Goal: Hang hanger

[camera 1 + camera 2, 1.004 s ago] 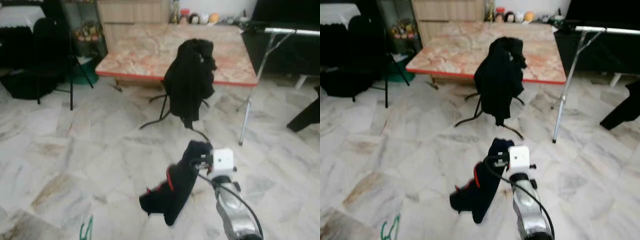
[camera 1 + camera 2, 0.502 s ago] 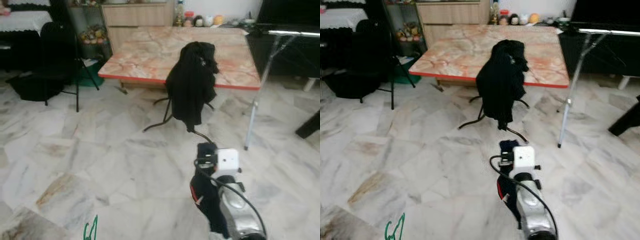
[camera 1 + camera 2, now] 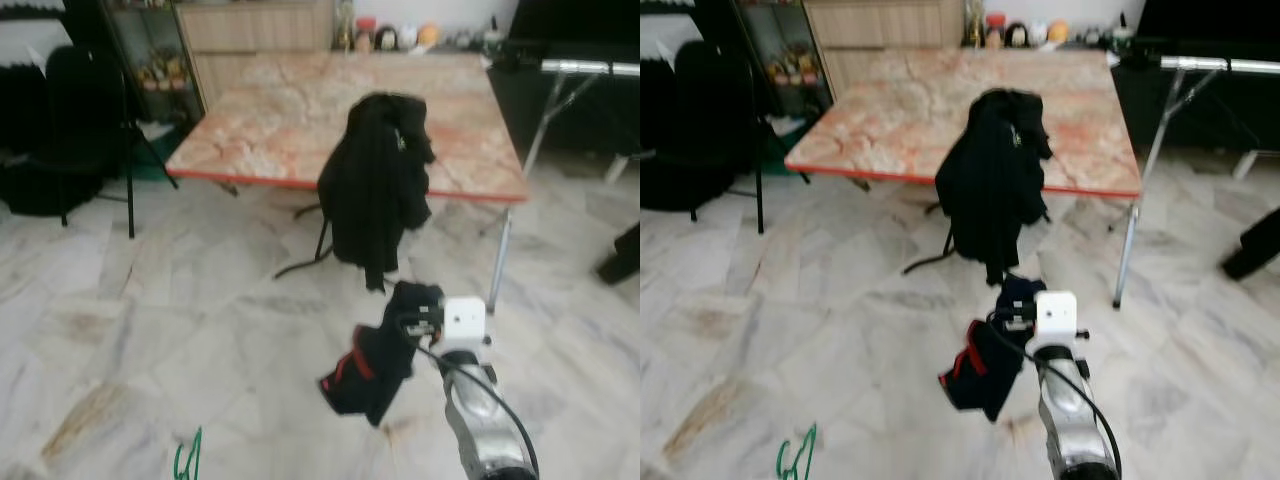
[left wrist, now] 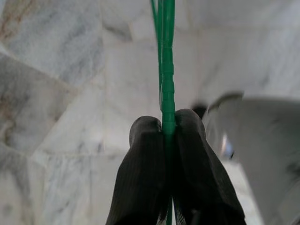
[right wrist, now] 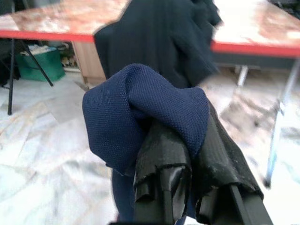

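Near left, my left gripper point(image 4: 168, 136) pinches the green hanger point(image 4: 165, 70) low over the marble floor point(image 3: 150, 300). My right gripper point(image 5: 187, 159) clamps a navy garment point(image 3: 375, 350). Farther off, a black jacket point(image 3: 378, 185) drapes a chair at the table point(image 3: 270, 110).

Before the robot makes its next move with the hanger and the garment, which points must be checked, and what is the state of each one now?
1. Left gripper shut on the green hanger: ok.
2. Right gripper gripping the navy garment: ok.
3. Garment clear of the floor, hanging from the gripper: ok.
4. Garment already on the hanger: not ok, each in a separate gripper.
5. Chair with the black jacket apart from the held garment: ok.
6. Rail to hang on: cannot tell.
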